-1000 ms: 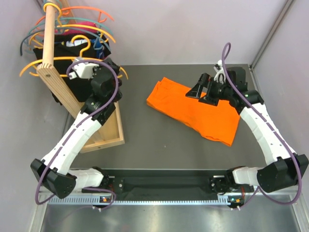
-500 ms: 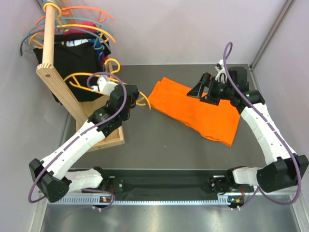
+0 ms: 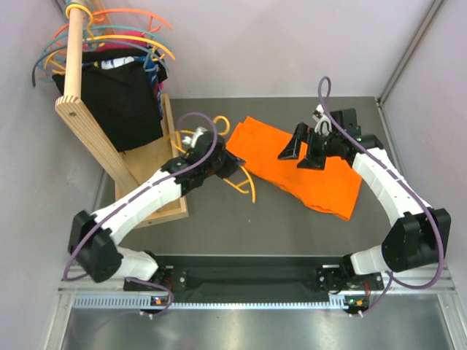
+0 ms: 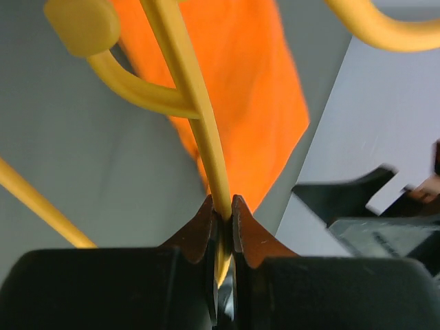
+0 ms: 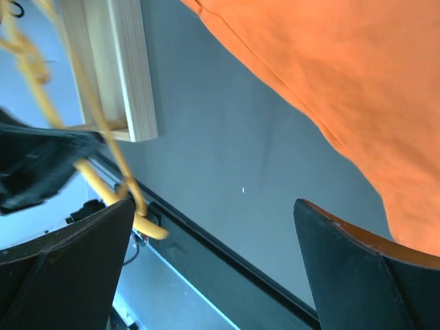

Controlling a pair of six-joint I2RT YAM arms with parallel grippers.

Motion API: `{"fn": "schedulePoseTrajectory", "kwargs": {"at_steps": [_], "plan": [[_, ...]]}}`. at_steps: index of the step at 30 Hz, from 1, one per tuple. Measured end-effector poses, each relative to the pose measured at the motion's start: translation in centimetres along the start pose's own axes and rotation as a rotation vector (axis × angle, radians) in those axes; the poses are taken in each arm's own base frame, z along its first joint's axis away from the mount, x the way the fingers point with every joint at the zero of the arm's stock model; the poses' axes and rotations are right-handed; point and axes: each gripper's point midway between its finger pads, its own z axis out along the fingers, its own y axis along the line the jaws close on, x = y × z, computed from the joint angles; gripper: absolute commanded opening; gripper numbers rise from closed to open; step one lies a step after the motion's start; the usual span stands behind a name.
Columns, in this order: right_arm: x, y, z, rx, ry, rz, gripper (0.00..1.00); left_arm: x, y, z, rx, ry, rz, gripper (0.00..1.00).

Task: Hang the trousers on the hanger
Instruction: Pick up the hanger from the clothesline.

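Observation:
The bright orange trousers (image 3: 321, 175) lie flat at the middle right of the dark table, also showing in the left wrist view (image 4: 240, 82) and the right wrist view (image 5: 344, 69). My left gripper (image 3: 226, 166) is shut on a thin rod of the amber-yellow hanger (image 3: 250, 186), at the trousers' left edge. The rod (image 4: 199, 117) runs straight into the pinched jaws (image 4: 225, 210). My right gripper (image 3: 300, 152) hovers over the trousers' upper middle, wide open (image 5: 213, 254) with nothing between its fingers. The hanger (image 5: 103, 137) shows at the left of the right wrist view.
A wooden rack with a slanted post (image 3: 73, 65) and a base (image 3: 164, 200) stands at the back left, carrying black garments (image 3: 117, 102) and several coral and teal hangers (image 3: 131, 29). Grey walls close the table's back and right sides.
My left arm has swung from the rack rightward with the amber hanger, now reaching the trousers' left edge. My right gripper lowered slightly over the trousers and stayed open.

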Motion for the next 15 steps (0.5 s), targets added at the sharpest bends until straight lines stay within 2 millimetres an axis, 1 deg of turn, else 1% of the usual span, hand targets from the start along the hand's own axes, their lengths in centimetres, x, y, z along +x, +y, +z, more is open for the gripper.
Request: {"fn": "schedulePoseTrajectory", "kwargs": {"at_steps": [3, 5, 7, 8, 9, 11, 14, 15], "plan": [[0.6, -0.4, 0.1, 0.007, 0.018, 0.012, 1.00, 4.2, 0.8, 2.3, -0.014, 0.195, 0.030, 0.00], [0.6, -0.3, 0.0, 0.002, 0.016, 0.009, 1.00, 6.7, 0.5, 3.3, 0.013, 0.326, 0.046, 0.00], [0.5, 0.0, -0.3, -0.004, 0.010, 0.005, 1.00, 8.4, -0.6, 3.5, 0.056, 0.424, 0.071, 0.00], [0.5, 0.2, -0.6, -0.011, 0.001, -0.002, 1.00, 9.2, -1.6, 3.4, 0.103, 0.484, 0.093, 0.00], [0.5, 0.3, -0.9, -0.015, -0.007, -0.007, 1.00, 9.6, -2.4, 3.1, 0.138, 0.518, 0.108, 0.00], [0.7, 0.6, -1.7, -0.027, -0.025, -0.018, 1.00, 10.3, -4.3, 1.9, 0.241, 0.595, 0.143, 0.00], [1.0, 1.1, -2.8, -0.044, -0.055, -0.029, 1.00, 10.6, -6.1, -0.1, 0.376, 0.701, 0.181, 0.00], [1.1, 1.2, -3.2, -0.050, -0.068, -0.032, 1.00, 10.5, -6.4, -0.6, 0.410, 0.728, 0.195, 0.00]]}}
